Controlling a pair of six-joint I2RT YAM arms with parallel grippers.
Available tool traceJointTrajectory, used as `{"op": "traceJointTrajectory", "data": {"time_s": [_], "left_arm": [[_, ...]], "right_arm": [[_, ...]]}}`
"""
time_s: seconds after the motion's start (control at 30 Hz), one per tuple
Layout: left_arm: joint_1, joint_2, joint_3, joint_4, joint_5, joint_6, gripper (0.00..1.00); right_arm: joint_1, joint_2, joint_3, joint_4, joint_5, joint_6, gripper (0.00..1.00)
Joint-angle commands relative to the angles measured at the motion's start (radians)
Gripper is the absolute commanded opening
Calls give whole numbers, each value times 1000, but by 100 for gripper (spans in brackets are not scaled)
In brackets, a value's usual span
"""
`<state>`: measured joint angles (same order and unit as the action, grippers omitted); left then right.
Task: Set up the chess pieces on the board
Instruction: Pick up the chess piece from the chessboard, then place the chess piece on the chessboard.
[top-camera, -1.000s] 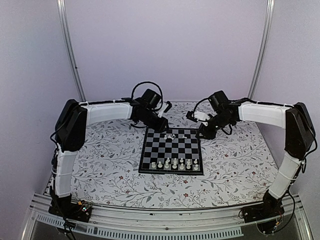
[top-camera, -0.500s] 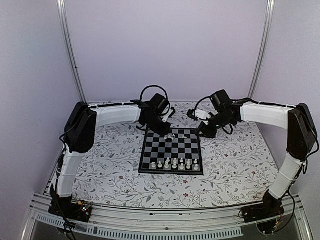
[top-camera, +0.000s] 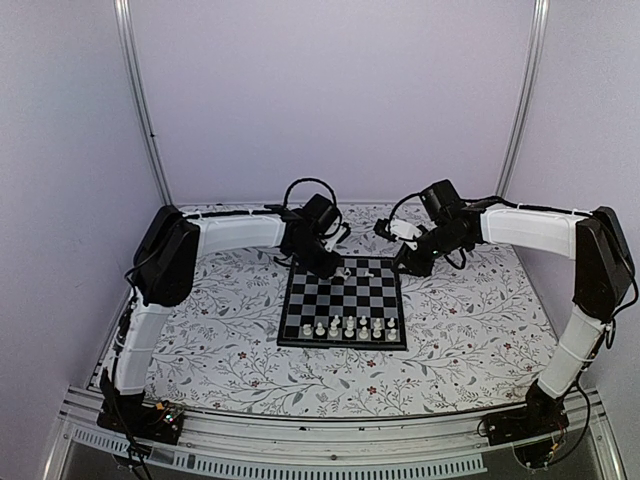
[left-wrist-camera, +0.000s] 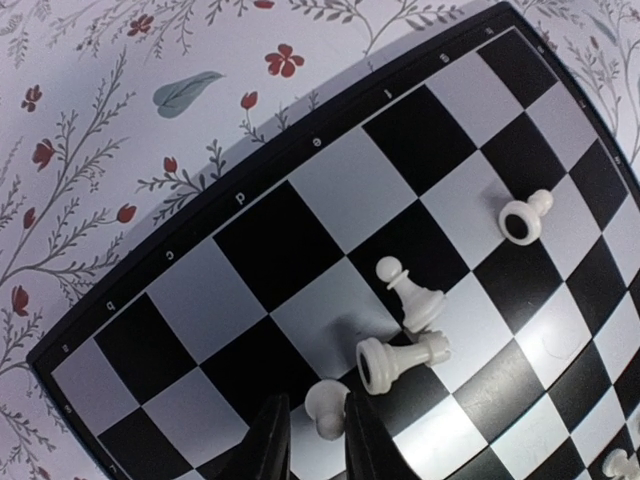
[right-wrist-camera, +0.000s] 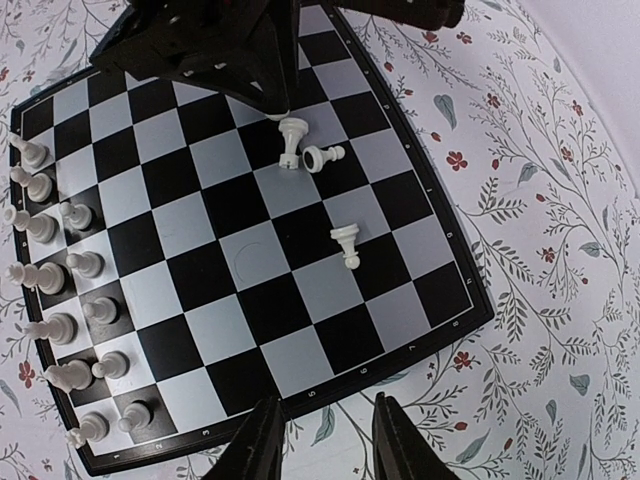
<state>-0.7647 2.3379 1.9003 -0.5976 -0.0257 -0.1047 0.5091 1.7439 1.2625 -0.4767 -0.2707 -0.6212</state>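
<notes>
Standing in two rows along the near edge of the board (right-wrist-camera: 230, 255), most chess pieces (right-wrist-camera: 85, 262) look placed (the top external and right wrist views show these rows clearly; the left wrist view misses them). Four lie loose by the far edge: a tumbled pair (left-wrist-camera: 405, 335), one tipped piece (left-wrist-camera: 524, 219) apart, and a pawn (left-wrist-camera: 327, 408) between the narrowed jaws of the left gripper (left-wrist-camera: 315, 420); pinched or not, I cannot tell. The right gripper (right-wrist-camera: 325, 420) hangs by the far right corner, jaws spread, empty.

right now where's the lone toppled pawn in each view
top external: lone toppled pawn on far rows of the board, right of centre
left wrist: pawn at right, mid-height
right wrist: pawn near centre
landmark: the close pair of pieces by the left pincer
</notes>
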Motion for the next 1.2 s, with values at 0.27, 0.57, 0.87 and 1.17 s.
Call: {"op": "traceJointTrajectory", "data": {"time_s": [0.27, 0.57, 0.87, 1.17], "left_arm": [[-13, -35, -7, -18, -1, -4, 5], [-20, -280, -217, -22, 3, 18, 5], [-45, -478, -429, -24, 14, 56, 5], [-78, -546, -555, -30, 72, 103, 5]], "right_arm": [[-4, -11, -13, 16, 8, -9, 32], [-4, -14, -14, 16, 7, -15, 31], [-4, 0, -11, 19, 1, -12, 32], [-4, 3, -10, 18, 7, -11, 33]]}}
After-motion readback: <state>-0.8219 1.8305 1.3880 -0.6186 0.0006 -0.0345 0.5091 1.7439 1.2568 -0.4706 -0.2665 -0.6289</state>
